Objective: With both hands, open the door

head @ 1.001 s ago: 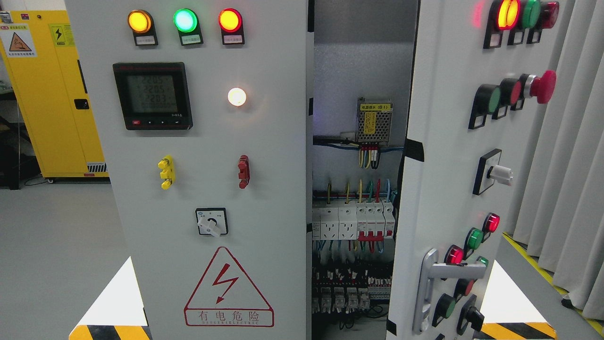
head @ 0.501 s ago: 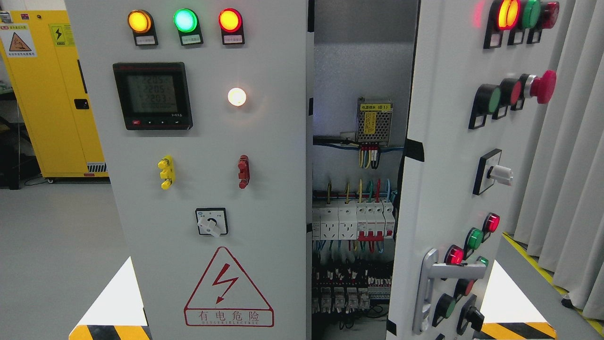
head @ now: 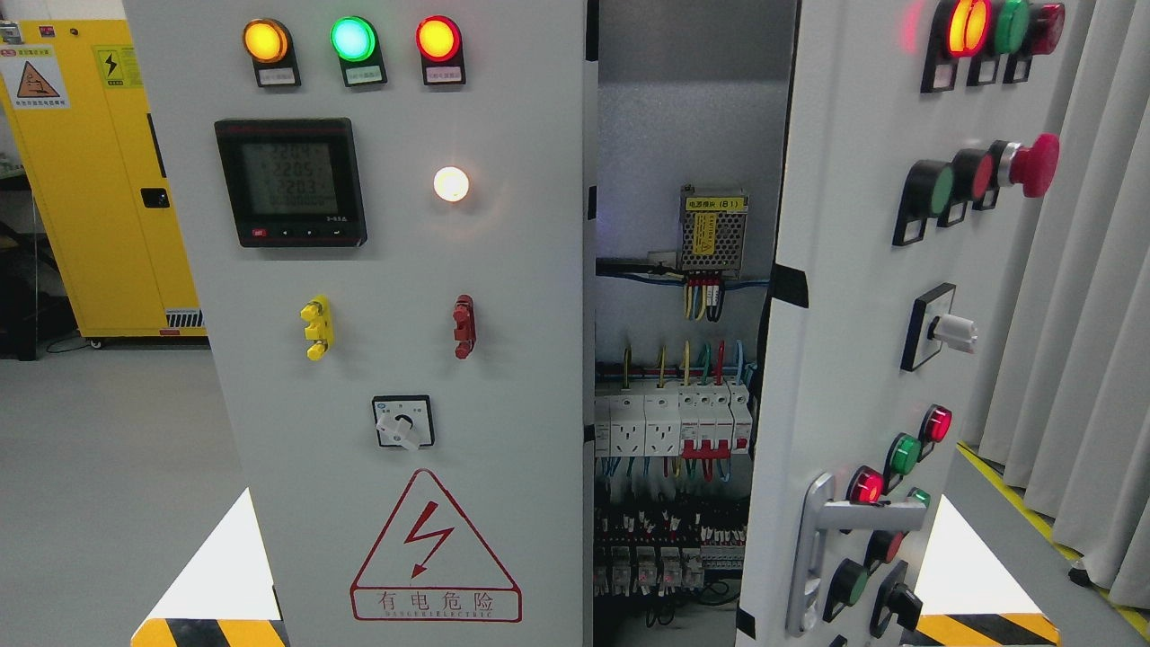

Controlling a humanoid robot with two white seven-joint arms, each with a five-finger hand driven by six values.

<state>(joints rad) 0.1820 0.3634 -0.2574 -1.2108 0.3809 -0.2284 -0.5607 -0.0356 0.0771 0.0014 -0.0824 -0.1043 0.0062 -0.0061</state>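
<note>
A grey electrical cabinet fills the head view. Its left door (head: pixel 404 296) is closed and carries three lit lamps, a digital meter (head: pixel 290 181), a rotary switch (head: pixel 402 423) and a red warning triangle. The right door (head: pixel 862 296) stands swung out towards me, with a silver lever handle (head: pixel 831 526) low on it and rows of buttons and lamps. Between the doors the interior (head: pixel 683 359) shows, with breakers, wiring and a power supply. Neither of my hands nor arms appears anywhere in the picture.
A yellow cabinet (head: pixel 99 180) stands at the back left on the grey floor. Grey curtains (head: pixel 1078 314) hang at the right. Yellow-black hazard tape (head: pixel 988 627) marks the floor beside the cabinet base on both sides.
</note>
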